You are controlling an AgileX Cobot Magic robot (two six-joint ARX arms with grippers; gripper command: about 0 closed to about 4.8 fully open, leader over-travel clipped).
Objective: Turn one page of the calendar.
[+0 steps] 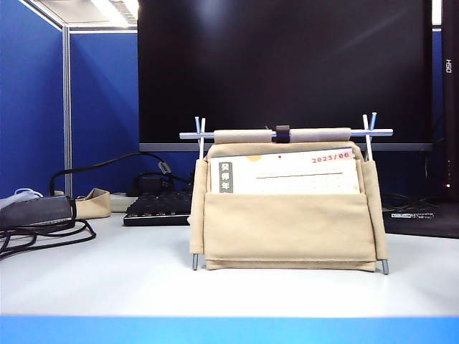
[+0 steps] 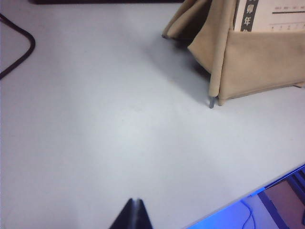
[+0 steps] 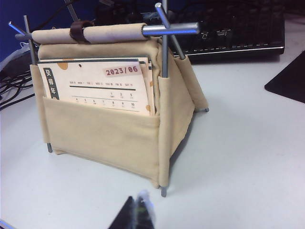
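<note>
Left wrist view: calendar (image 2: 248, 62) cropped, shut hands (image 2: 135, 214) (image 3: 136, 214) edge-cut.

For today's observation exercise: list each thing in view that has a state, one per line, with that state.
calendar: upright, front card reads 2023/06
leather strap: fastened around the rolled top
left gripper: shut, empty, above bare table
right gripper: shut, empty, before the calendar
monitor: dark

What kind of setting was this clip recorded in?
Most likely an office cubicle desk. A large black monitor and a black keyboard stand behind the calendar, blue partition panels wall off the space, and cables trail across the white table.
</note>
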